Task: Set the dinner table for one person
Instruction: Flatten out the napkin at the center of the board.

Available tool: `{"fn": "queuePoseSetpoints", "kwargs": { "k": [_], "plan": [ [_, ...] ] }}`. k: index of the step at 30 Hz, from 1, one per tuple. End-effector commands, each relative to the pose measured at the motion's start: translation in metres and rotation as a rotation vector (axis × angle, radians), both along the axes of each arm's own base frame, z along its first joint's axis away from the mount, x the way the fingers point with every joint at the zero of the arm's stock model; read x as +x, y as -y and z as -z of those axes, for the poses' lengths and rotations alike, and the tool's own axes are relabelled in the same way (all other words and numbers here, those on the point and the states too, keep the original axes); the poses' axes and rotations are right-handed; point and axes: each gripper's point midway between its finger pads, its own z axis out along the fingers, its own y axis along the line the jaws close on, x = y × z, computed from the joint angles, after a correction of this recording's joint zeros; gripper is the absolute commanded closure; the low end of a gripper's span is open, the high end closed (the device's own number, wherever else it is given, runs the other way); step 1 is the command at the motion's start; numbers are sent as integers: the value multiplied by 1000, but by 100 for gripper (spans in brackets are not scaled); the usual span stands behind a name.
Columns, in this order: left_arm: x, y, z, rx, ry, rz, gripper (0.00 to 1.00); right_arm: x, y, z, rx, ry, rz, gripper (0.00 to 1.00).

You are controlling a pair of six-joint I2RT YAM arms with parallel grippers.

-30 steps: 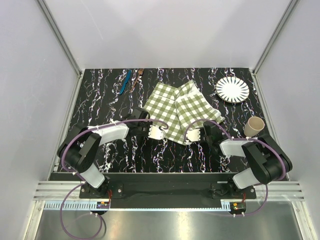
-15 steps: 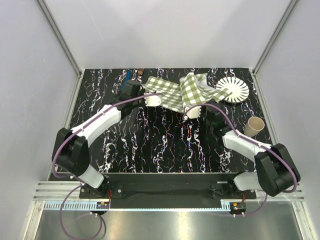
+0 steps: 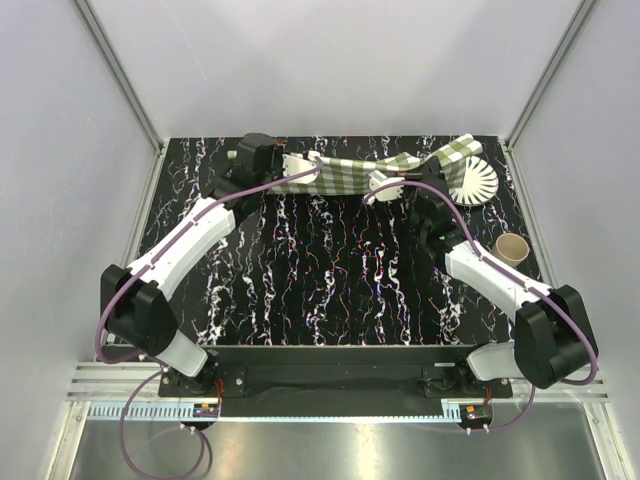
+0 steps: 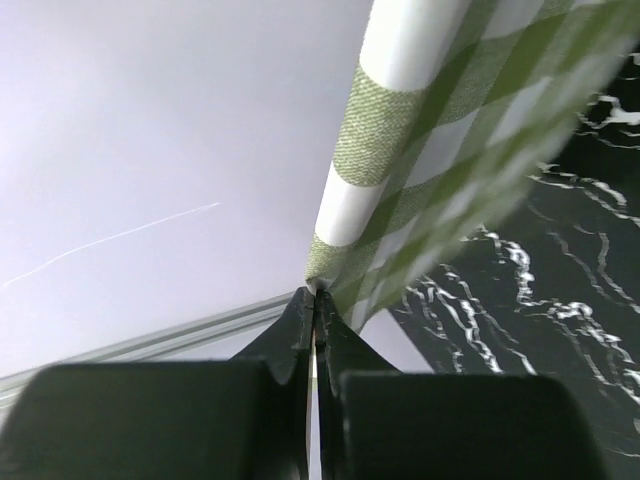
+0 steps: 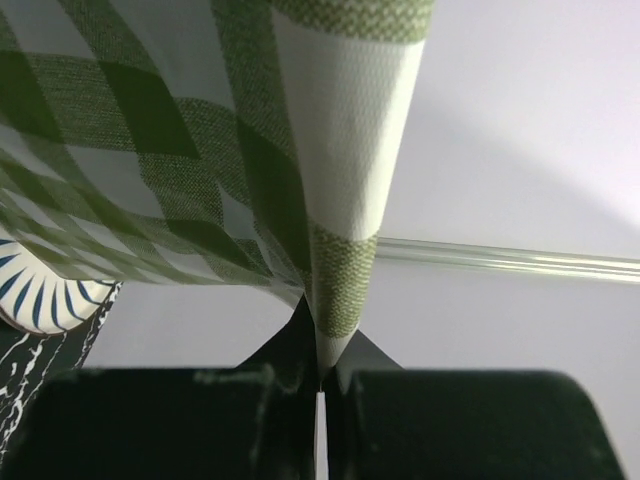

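Top cam: left gripper [image 3: 297, 165] and right gripper [image 3: 385, 186] are both pressed shut, each pinching the checked cloth [image 3: 345, 172], which hangs stretched between them above the far edge of the dinner table [image 3: 320, 290]. Cloth's long axis runs L-R along the back edge. Its right end trails past the right gripper over the striped plate [image 3: 478, 185], w/ the paper cup [image 3: 512, 250] nearer me. Bare tabletop lies toward the arm bases from both grippers, so I judge the next move is a pull toward me and down. Left wrist cam: jaws tight on a cloth corner, fabric rising up-right. Right wrist cam: same pinch on a fold. Plate rim shows lower left, prob. touching the cloth, but it's too blurry to be sure.
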Motion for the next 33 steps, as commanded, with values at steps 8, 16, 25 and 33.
{"fn": "queuePoseSetpoints", "kwargs": {
  "k": [8,16,25,33],
  "plan": [
    [-3,-62,-118,77,312,-210,100,-14,37,-69,66,67,148,100],
    [-40,-64,-138,40,248,-117,100,-62,34,-65,244,-285,82,100],
    [-127,-73,-83,118,-32,69,100,-140,55,-1,166,-653,100,100],
    [-186,-75,-68,80,-280,152,100,-188,50,-4,212,-858,51,100]
  ]
}}
